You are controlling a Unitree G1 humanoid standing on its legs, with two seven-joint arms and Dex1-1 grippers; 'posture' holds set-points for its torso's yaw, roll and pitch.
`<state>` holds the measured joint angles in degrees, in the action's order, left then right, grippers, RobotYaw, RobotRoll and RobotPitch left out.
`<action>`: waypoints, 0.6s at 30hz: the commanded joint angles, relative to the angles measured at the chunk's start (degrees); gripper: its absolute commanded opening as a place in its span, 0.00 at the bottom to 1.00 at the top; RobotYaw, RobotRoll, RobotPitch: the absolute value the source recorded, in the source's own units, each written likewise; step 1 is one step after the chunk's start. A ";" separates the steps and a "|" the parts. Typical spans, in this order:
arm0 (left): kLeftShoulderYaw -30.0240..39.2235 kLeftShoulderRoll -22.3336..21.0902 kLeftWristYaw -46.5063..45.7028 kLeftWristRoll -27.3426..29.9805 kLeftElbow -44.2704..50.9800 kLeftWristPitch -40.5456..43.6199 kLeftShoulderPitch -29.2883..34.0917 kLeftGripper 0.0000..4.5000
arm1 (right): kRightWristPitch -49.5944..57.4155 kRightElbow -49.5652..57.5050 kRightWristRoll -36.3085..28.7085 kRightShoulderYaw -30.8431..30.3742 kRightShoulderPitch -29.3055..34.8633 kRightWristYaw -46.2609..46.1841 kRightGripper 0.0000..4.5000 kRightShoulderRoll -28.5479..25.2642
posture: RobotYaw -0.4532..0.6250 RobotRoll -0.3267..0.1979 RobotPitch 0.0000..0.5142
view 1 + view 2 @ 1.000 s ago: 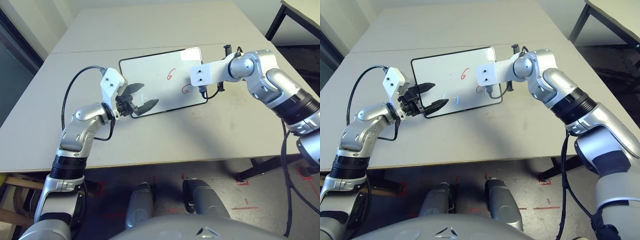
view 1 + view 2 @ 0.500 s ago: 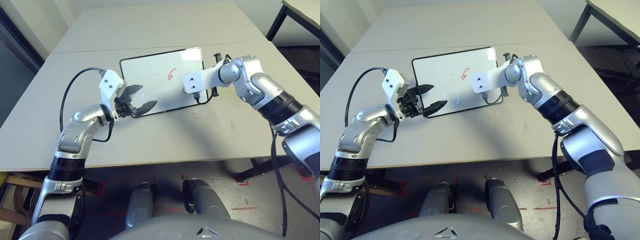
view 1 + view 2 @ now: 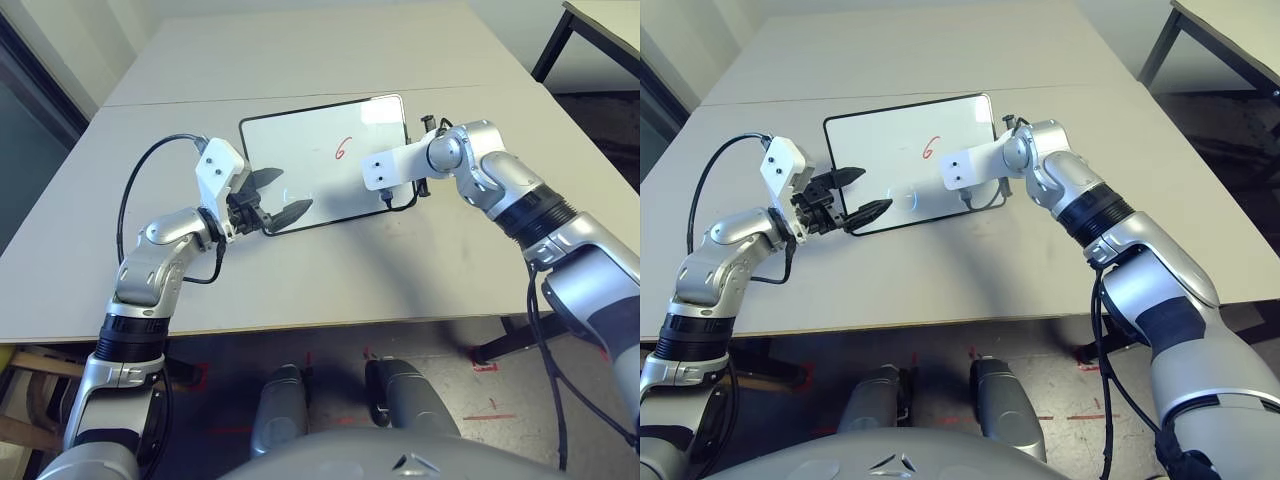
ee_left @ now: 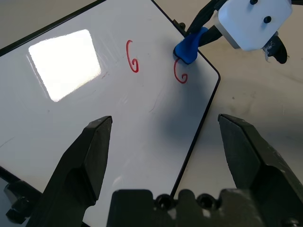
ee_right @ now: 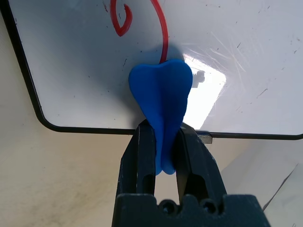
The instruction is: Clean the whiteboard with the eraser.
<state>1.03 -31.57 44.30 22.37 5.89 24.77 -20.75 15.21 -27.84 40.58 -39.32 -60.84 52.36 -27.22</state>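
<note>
Since a second ago the right arm has swung in over the board's near right corner and come down, so the white wrist block now covers the lower red "6" in the head views, where it stood clear of it before. Left arm and board lie as they did.

Left claw [image 3: 277, 197] hangs over the near left edge of the board [image 3: 300, 150] with its two black fingers [image 4: 90, 151] spread wide and nothing between them. Below and ahead of those fingers lies the glossy white surface; whether the tips touch it cannot be told. From this claw the board stretches away toward the right arm, and both red "6" marks [image 4: 132, 56] sit beyond it, the farther one hard by the eraser.

Right claw [image 5: 163, 142] is clamped tight on the eraser [image 5: 163, 101], its fingers pinching the narrow waist of the blue block. The broad free end of the eraser sticks out past the fingertips and sits over the white surface just inside the black frame, at the tail of the lower "6" [image 5: 142, 19]. Its shadow falls right under it, so it is at or very near the surface; contact cannot be confirmed. The table [image 3: 330, 270] lies bare just behind this claw.
</note>
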 commanded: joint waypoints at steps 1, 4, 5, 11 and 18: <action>0.01 -0.34 0.09 -0.35 0.43 0.38 0.57 1.00 | 0.04 -0.05 0.94 0.14 0.10 0.42 0.09 1.49 | 0.34 0.62 0.16; -0.03 -0.22 0.02 -0.33 0.44 0.40 0.54 1.00 | 0.18 0.68 1.64 -0.06 -0.04 0.73 0.09 2.72 | 0.34 0.62 0.16; -0.02 -0.20 0.00 -0.32 0.45 0.39 0.58 1.00 | 0.22 1.05 1.91 -0.14 -0.04 0.89 0.09 3.14 | 0.34 0.62 0.16; -0.08 -0.05 -0.15 -0.35 0.54 0.37 0.76 1.00 | 0.78 4.09 3.28 -0.56 0.46 2.45 0.09 5.28 | 0.34 0.62 0.16; -0.16 0.20 -0.33 -0.33 0.56 0.33 0.83 1.00 | 0.93 8.97 5.43 -1.29 2.62 4.81 0.09 5.69 | 0.34 0.62 0.16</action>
<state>1.05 -31.49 44.08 22.36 5.90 24.81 -20.55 16.04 -20.11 45.28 -39.94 -59.11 56.34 -21.39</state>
